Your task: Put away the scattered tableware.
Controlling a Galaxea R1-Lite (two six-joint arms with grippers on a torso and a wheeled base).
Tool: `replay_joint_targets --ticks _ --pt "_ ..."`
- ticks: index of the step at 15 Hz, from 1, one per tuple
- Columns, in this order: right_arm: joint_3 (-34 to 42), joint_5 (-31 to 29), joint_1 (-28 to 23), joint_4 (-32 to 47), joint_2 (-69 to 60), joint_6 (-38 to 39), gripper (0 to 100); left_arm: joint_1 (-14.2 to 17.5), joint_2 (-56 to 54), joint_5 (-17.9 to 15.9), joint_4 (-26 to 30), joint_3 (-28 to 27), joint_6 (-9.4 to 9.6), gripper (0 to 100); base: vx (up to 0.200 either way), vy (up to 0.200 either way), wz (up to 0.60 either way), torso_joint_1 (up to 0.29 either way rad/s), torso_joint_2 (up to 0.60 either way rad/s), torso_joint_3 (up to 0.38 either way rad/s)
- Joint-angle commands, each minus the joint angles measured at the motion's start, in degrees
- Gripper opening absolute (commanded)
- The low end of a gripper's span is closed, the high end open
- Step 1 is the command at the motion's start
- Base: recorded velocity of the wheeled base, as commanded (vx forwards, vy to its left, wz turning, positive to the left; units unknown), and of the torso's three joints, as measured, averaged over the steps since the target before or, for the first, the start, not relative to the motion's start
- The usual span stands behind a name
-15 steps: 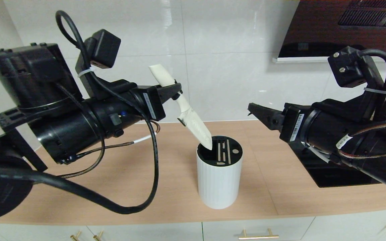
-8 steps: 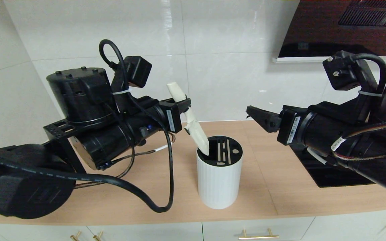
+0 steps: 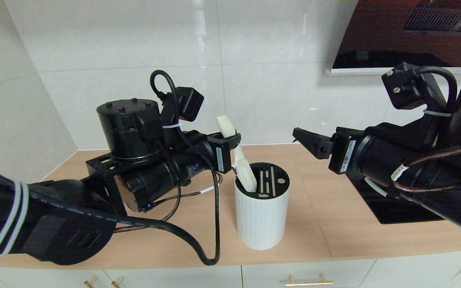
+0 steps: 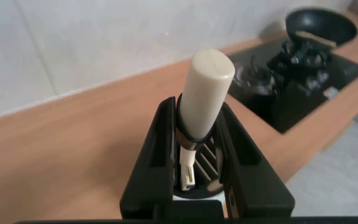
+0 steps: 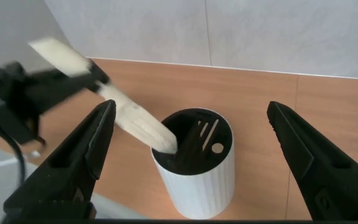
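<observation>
Jaws of my left gripper are clenched on the smooth cream handle of a knife. Just below them the pale blade slants down, its tip inside the wide slot of a ribbed white holder with a black slotted top. Across from them, my right gripper hangs spread wide, grasping nothing, apart from the holder. Below lies a wood-grain counter, with a black glass cooktop under my right arm.
</observation>
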Motion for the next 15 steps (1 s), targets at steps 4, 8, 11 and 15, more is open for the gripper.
replay_joint_targets --ticks 4,8,11,15 --pt "0.1 -0.1 0.0 0.0 0.3 0.0 100 -2.0 7.1 1.5 -4.5 -0.3 0.07 0 0.000 0.000 0.00 0.000 0.00 0.000" --pt "0.0 -0.1 0.0 0.0 0.5 0.0 100 -3.5 10.5 2.6 -4.6 -1.2 0.16 0 0.000 0.000 0.00 0.000 0.00 0.000" --pt "0.0 -0.1 0.0 0.0 0.6 -0.1 100 -3.9 12.8 3.6 -4.7 -2.2 0.16 0 0.000 0.000 0.00 0.000 0.00 0.000" --pt "0.1 -0.1 0.0 0.0 0.7 0.0 100 -4.1 14.4 3.8 -4.7 -3.0 0.07 0 0.000 0.000 0.00 0.000 0.00 0.000"
